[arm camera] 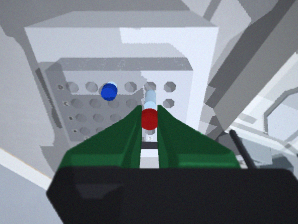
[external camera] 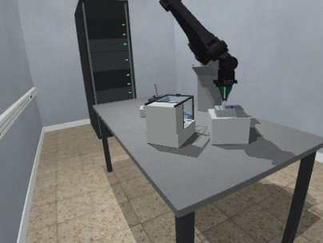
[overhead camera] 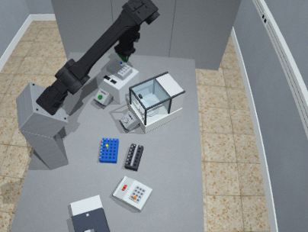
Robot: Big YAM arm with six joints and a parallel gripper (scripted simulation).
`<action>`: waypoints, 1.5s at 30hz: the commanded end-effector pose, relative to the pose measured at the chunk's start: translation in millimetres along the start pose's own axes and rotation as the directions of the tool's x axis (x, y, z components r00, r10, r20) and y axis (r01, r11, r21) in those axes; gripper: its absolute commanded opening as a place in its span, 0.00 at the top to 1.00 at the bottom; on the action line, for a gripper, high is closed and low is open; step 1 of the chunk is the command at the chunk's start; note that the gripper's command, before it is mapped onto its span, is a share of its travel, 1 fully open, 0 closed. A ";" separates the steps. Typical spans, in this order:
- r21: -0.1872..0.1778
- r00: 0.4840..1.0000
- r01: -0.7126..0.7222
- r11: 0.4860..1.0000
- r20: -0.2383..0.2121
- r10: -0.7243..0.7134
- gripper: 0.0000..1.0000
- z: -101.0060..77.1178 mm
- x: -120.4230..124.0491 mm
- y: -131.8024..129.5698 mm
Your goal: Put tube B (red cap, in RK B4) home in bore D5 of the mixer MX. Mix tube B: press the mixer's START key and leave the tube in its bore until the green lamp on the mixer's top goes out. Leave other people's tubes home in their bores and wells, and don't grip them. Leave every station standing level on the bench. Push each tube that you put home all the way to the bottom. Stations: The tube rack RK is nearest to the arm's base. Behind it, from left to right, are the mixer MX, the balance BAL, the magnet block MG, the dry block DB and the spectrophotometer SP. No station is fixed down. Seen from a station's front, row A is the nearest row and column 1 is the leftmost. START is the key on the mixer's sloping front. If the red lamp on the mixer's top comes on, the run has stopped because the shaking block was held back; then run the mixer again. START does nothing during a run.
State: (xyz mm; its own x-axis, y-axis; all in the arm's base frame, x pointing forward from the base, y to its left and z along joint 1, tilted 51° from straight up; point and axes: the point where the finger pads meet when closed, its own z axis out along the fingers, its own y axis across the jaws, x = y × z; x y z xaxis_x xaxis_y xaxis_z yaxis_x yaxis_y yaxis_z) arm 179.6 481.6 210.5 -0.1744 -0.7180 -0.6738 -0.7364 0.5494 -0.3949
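Top view: arm reaches from its base at 9 o'clock to the mixer [overhead camera: 114, 78] at 11 o'clock on the surface [overhead camera: 179, 168]; the blue rack [overhead camera: 109, 150] sits mid-surface.

Side view: end effector [external camera: 225, 97] hangs just above the mixer's block, well short of seating.

Wrist view: end effector clenched on the red-capped tube [arm camera: 149, 119], its tip near a bore at 3 o'clock from the blue-capped tube [arm camera: 108, 91]. Step in hand looks like insertion; next, lower straight to the bottom, release, then press START.

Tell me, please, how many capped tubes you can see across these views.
4: a red-capped tube in the gripper above the mixer, a blue-capped tube in the mixer's block, a yellow-capped tube in the blue rack, an orange-capped tube in the dry block. Others may be hidden.
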 end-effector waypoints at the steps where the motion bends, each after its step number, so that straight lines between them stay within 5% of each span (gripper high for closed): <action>1: -0.007 1.000 0.008 1.000 0.006 -0.008 0.91 1.6 -3.2 12.0; 45: -0.008 1.000 0.007 1.000 0.002 -0.007 0.91 2.2 0.3 13.3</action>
State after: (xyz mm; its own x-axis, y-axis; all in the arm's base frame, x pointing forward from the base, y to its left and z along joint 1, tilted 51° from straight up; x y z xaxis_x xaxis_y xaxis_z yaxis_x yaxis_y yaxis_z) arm 179.2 481.9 210.6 -0.1733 -0.7177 -0.6744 -0.7364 0.5491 -0.3951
